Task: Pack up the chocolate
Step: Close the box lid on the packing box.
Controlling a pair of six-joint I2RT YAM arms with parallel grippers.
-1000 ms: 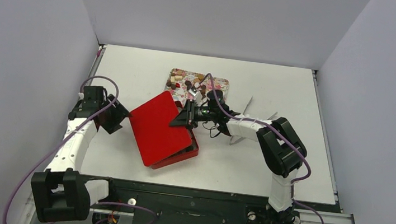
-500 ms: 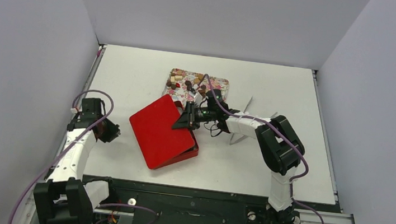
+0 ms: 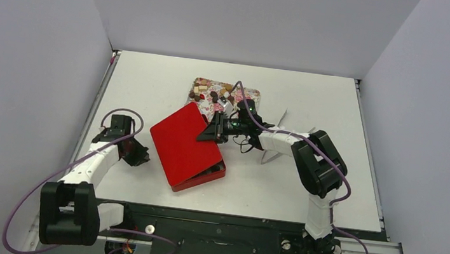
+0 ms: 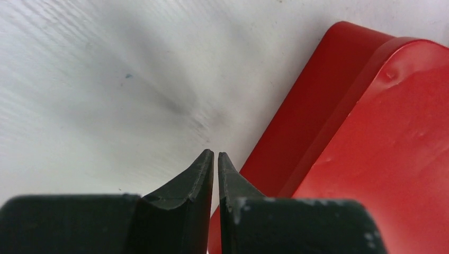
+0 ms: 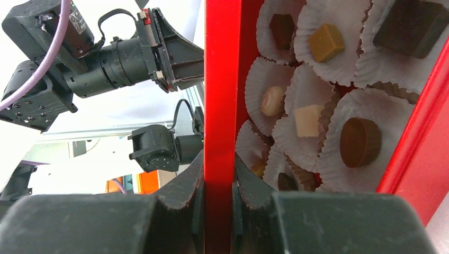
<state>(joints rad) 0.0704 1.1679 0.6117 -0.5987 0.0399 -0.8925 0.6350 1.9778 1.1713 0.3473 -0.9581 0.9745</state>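
Note:
The chocolate shows in two places. Several pieces lie on the flower-print tray (image 3: 254,94) at the back, around (image 3: 211,92). Others sit in white paper cups inside the red box (image 3: 212,174), such as a round brown chocolate (image 5: 360,142) and a cream cube (image 5: 308,119). The red lid (image 3: 183,143) lies tilted over the box. My right gripper (image 3: 204,137) is shut on the lid's right edge (image 5: 218,79), one finger on each side. My left gripper (image 3: 142,158) is shut on nothing, low over the table, its tips (image 4: 213,155) just beside the lid's left edge (image 4: 328,100).
White paper pieces (image 3: 282,119) lie on the table behind the right forearm. The grey walls close in the table on the left, back and right. Bare table (image 4: 106,79) lies in front of the left gripper.
My left gripper has closed and swung down toward the near left corner of the lid. The right gripper keeps its hold; the lid has barely shifted.

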